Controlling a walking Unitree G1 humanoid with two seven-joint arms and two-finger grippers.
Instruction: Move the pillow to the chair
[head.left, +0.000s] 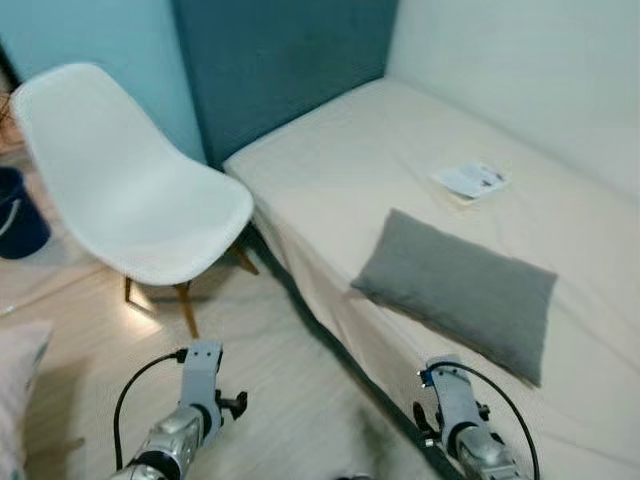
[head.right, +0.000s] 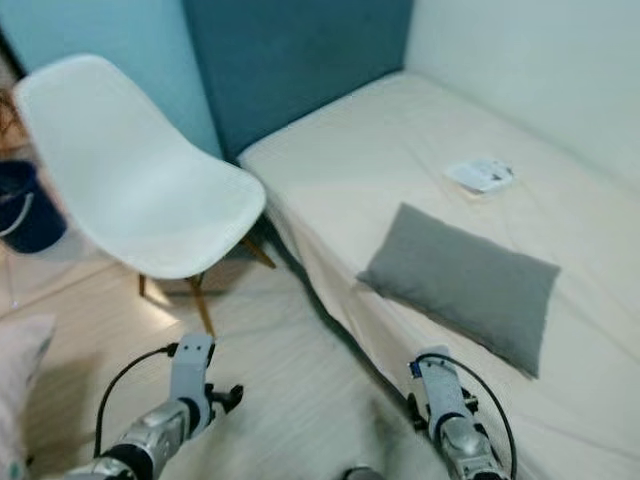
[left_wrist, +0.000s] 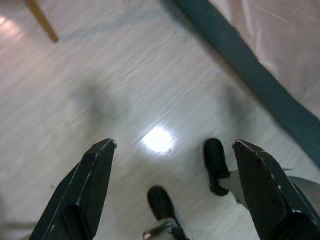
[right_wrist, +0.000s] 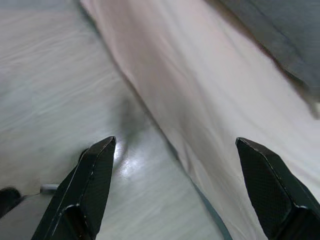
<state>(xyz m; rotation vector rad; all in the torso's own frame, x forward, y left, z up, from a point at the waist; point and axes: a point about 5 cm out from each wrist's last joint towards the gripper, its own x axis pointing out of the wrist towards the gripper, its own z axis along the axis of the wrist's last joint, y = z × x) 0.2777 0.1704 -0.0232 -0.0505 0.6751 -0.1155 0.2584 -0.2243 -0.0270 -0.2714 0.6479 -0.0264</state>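
At far left we see a dark blue bin (head.left: 18, 212) on the wood floor (head.left: 270, 370), beside the white shell chair (head.left: 130, 180). The chair's seat faces the bed and is bare; its wooden legs stand near the bed's front edge, leaving a narrow strip of floor between chair and bed. A pale cushion edge (head.left: 18, 390) enters at the lower left corner.

Our left gripper (left_wrist: 172, 160) hangs low over the floor, well apart from the chair, with its two black fingers spread wide. The left wrist view shows floor below it and the dark bed base (left_wrist: 250, 75) running alongside.

The bed (head.left: 400, 150) runs from the teal headboard panel (head.left: 290, 70) toward us, its long front edge slanting down to the right. The grey pillow (head.left: 460, 290) lies flat on the mattress, near that front edge. Its long axis runs roughly parallel to the edge, one short end toward the headboard, the other toward the lower right. A small white leaflet (head.left: 470, 180) lies farther in, well apart from the pillow.

Our right gripper (right_wrist: 177, 165) hangs over the floor beside the bed's edge, fingers spread wide, holding nothing, below the pillow's corner (right_wrist: 280, 35).
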